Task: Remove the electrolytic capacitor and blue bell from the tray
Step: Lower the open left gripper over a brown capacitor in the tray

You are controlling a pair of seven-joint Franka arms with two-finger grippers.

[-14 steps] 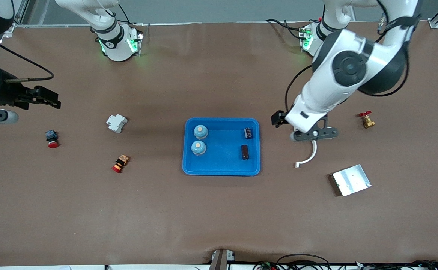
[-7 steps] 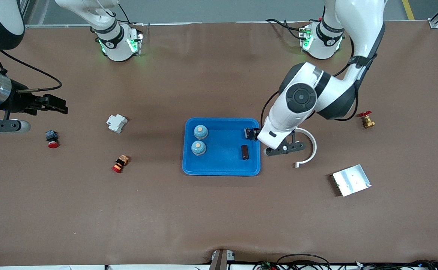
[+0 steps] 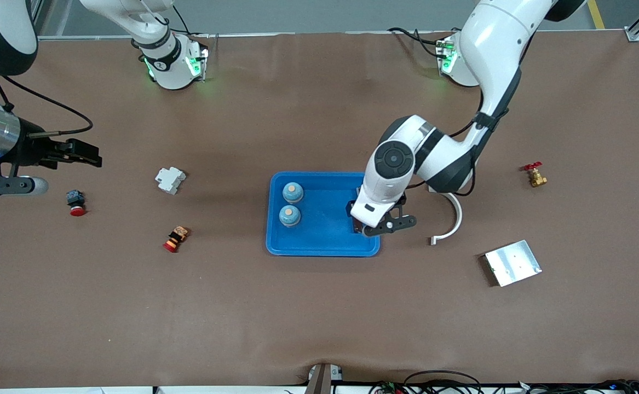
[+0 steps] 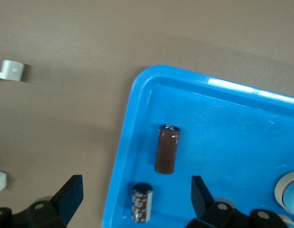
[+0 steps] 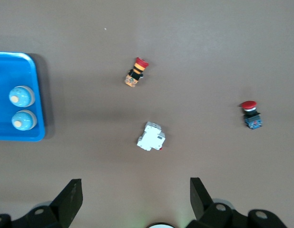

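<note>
A blue tray (image 3: 323, 236) sits mid-table. In it two pale-blue bells (image 3: 292, 192) (image 3: 289, 215) stand side by side at the right arm's end; the right wrist view shows the bells (image 5: 21, 96) too. The left wrist view shows a brown capacitor (image 4: 167, 149) and a patterned capacitor (image 4: 142, 203) lying at the tray's (image 4: 137, 95) other end. My left gripper (image 3: 376, 221) (image 4: 136, 194) hangs open over that end, its fingers either side of the patterned capacitor, which it is not holding. My right gripper (image 3: 85, 154) (image 5: 136, 194) is open and empty, up over the table's right-arm end.
Toward the right arm's end lie a white breaker (image 3: 170, 179), a red push button (image 3: 75, 201) and a red-and-yellow stop button (image 3: 176, 239). Toward the left arm's end lie a white curved clip (image 3: 453, 219), a metal plate (image 3: 512, 262) and a brass valve (image 3: 534, 175).
My left arm has swung from beside the tray to over its capacitor end, and now covers both capacitors in the front view. The right gripper shifted slightly toward the table's middle.
</note>
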